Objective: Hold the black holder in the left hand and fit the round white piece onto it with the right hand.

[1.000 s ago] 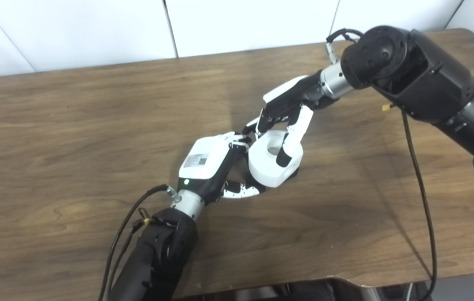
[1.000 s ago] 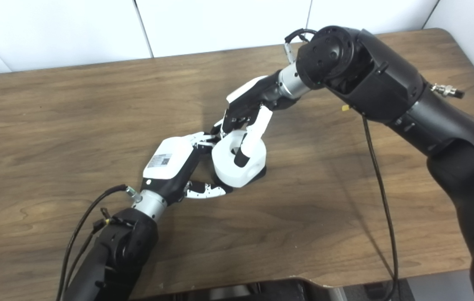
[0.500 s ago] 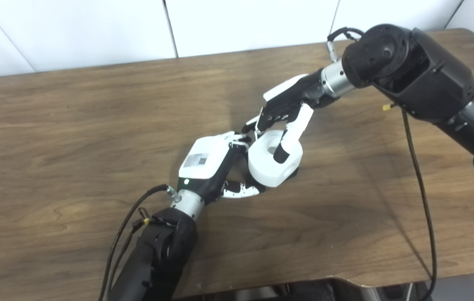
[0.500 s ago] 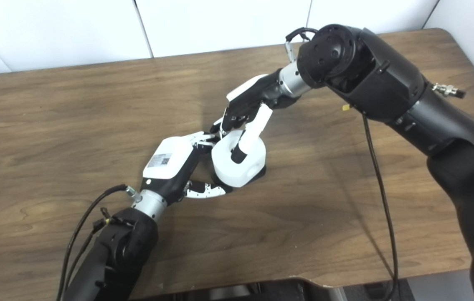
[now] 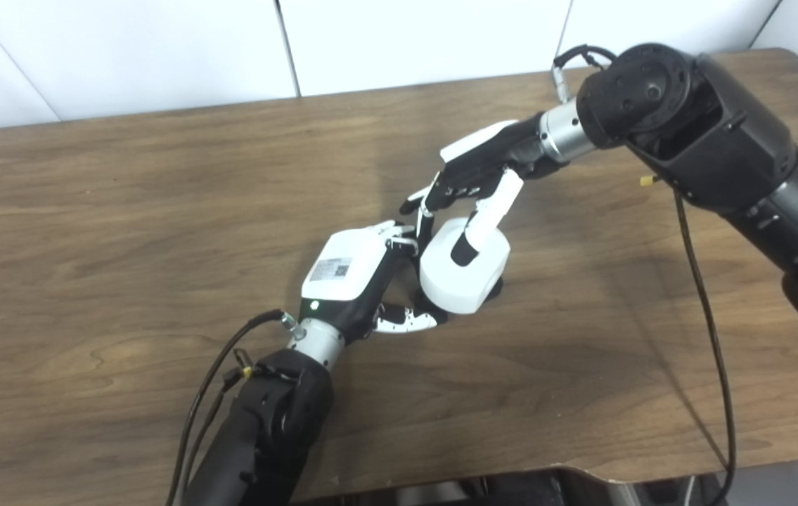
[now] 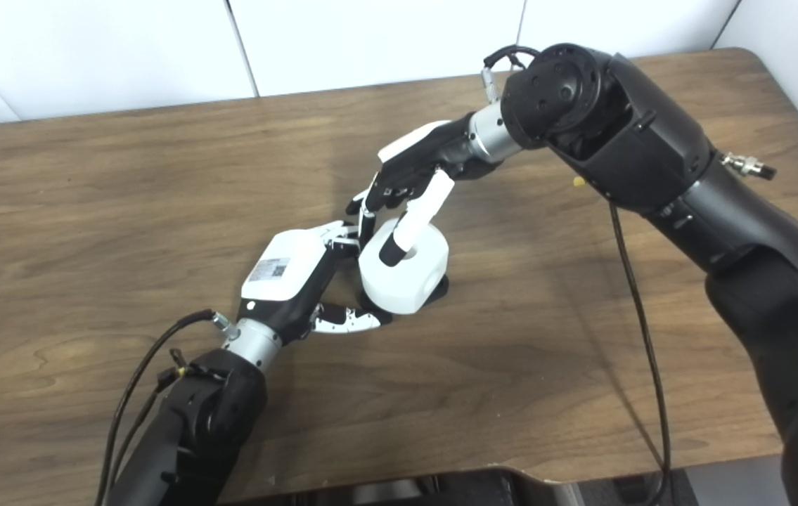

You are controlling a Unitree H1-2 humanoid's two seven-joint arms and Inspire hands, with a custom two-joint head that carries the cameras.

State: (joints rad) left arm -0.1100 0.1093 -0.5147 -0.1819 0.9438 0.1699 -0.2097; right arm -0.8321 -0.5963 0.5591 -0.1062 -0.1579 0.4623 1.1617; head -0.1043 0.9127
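The round white piece (image 5: 470, 280) sits at the table's middle on the black holder (image 5: 496, 286), of which only a dark sliver shows under its right side. My left hand (image 5: 355, 275) is at the piece's left side, fingers and thumb curled around the base beneath it, shut on the holder. My right hand (image 5: 474, 177) hovers just above and behind the piece with its fingers spread apart. Its thumb (image 6: 404, 229) points down over the piece's top centre; I cannot tell whether it touches.
The brown wooden table (image 5: 124, 211) carries nothing else. A black cable (image 5: 704, 295) hangs from my right arm over the table's right part. Another cable (image 5: 209, 379) loops beside my left wrist. The table's front edge (image 5: 581, 467) is close below.
My right hand has stayed open above the white piece, and the hand rose a little. The piece and my left hand stayed put.
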